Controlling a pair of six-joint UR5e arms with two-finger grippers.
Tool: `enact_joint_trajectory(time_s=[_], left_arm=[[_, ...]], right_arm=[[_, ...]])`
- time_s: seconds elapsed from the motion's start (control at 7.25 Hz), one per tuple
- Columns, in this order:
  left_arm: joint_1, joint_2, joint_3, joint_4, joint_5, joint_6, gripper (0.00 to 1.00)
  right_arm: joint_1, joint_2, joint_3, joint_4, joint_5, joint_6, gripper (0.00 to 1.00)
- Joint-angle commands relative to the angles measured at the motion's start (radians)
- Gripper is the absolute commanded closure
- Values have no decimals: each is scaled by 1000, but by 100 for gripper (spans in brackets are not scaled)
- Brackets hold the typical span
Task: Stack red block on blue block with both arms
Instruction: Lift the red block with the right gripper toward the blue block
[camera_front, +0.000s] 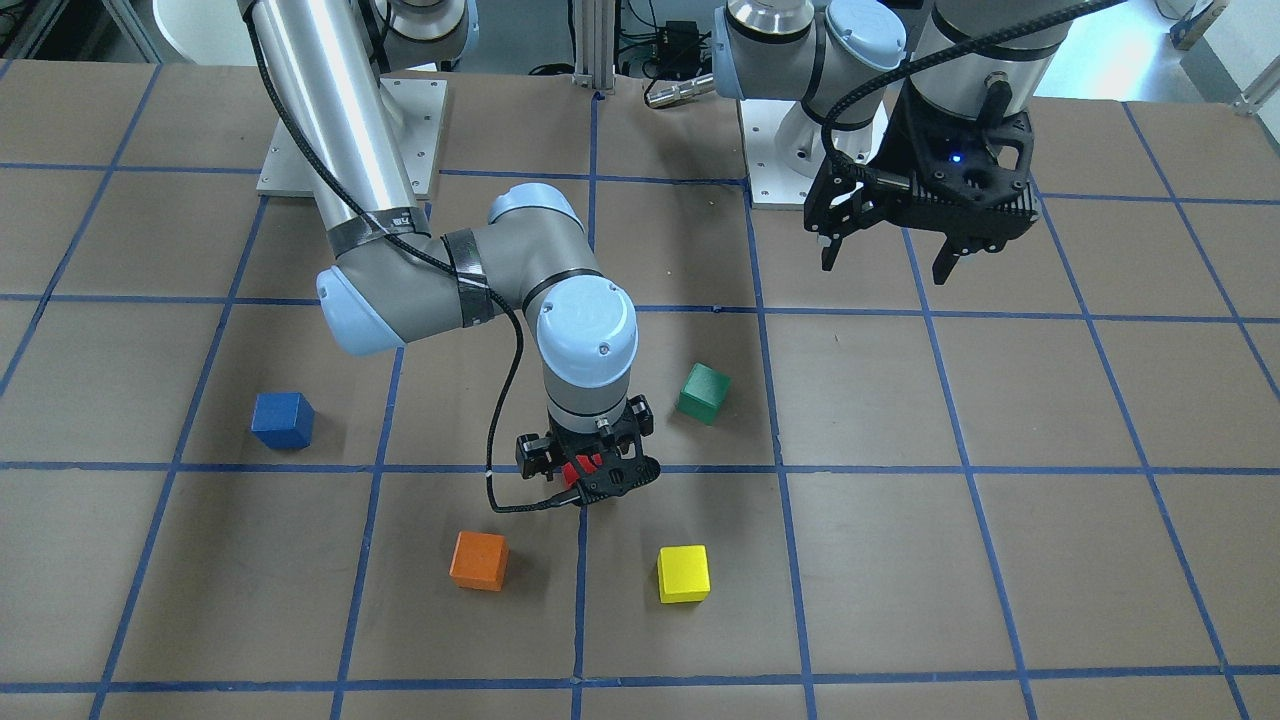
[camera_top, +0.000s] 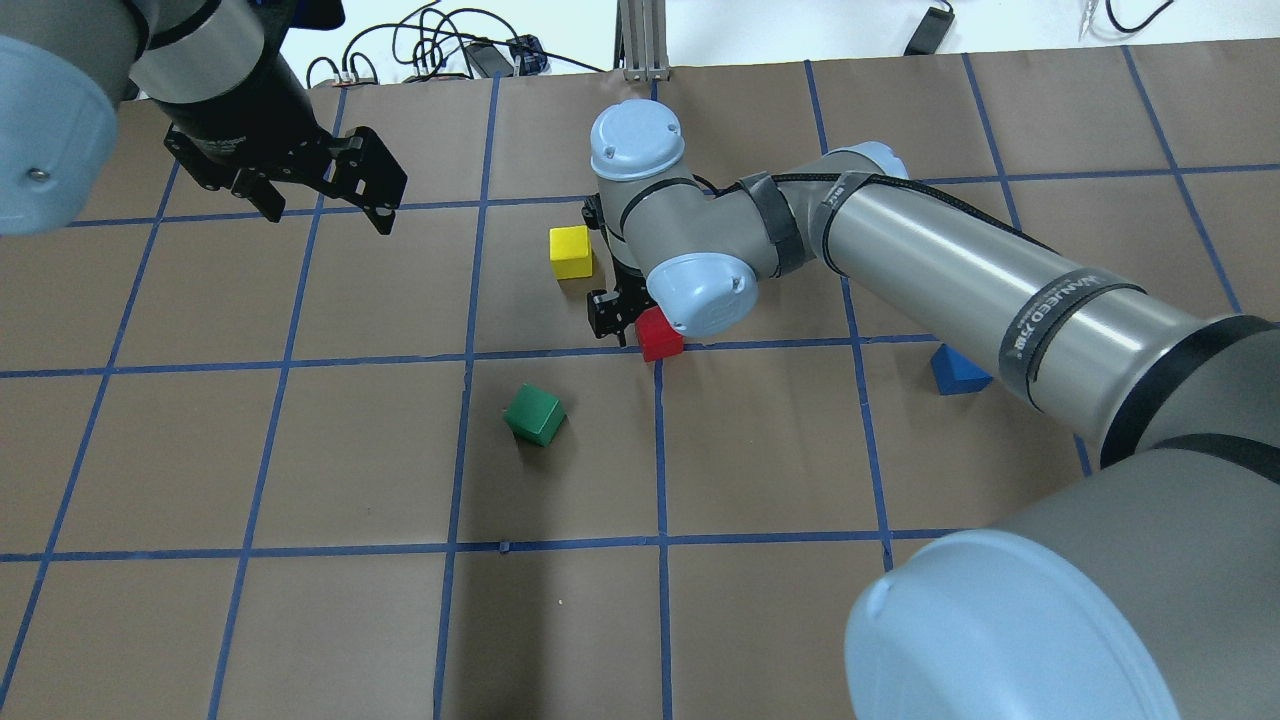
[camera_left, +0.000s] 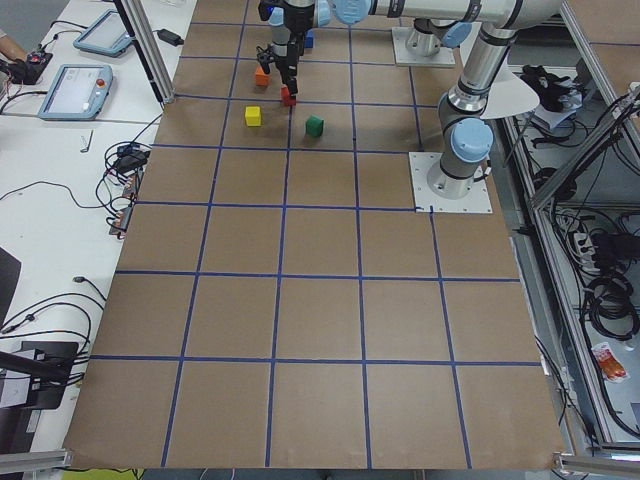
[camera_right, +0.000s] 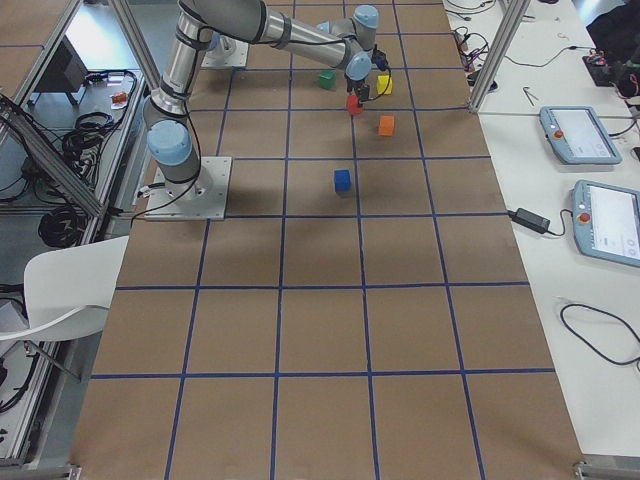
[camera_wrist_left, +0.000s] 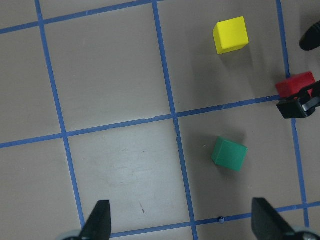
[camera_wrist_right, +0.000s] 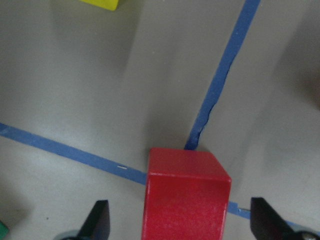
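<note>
- Right gripper (camera_front: 590, 478): low over the table, fingers spread on either side of the red block (camera_wrist_right: 187, 195) with a gap on each side.
- Red block: rests at a blue tape (camera_wrist_right: 220, 85) crossing.
- Blue block (camera_front: 282, 419): on the table, well apart from the red block.
- Left gripper (camera_front: 887, 262): raised, fingers spread, holding nothing.

Bare table lies all round the blue block (camera_front: 282, 420), and the strip between it and the red block (camera_front: 581, 468) is free, the orange block (camera_front: 478, 560) sitting just off to one side. The red block is hemmed closer, with the yellow block (camera_front: 683, 573) and green block (camera_front: 703, 392) near and the right gripper (camera_front: 588, 478) spread either side of it. The left gripper (camera_front: 885, 268) hangs well apart.
</note>
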Motion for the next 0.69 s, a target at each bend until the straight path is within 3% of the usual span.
enact_joint_trajectory(time_s=[0.0, 0.14, 0.28, 0.41, 0.55], left_arm=[[0, 0, 0, 0, 0, 0, 0], [0, -2, 0, 0, -3, 0, 0], [0, -2, 0, 0, -1, 0, 0], [0, -2, 0, 0, -1, 0, 0], [0, -2, 0, 0, -1, 0, 0]], right_arm=[[0, 17, 0, -8, 1, -6, 3], [0, 17, 0, -12, 1, -5, 20], [0, 17, -1, -11, -1, -9, 64], [0, 16, -4, -9, 2, -14, 98], [-2, 10, -9, 0, 2, -15, 100]])
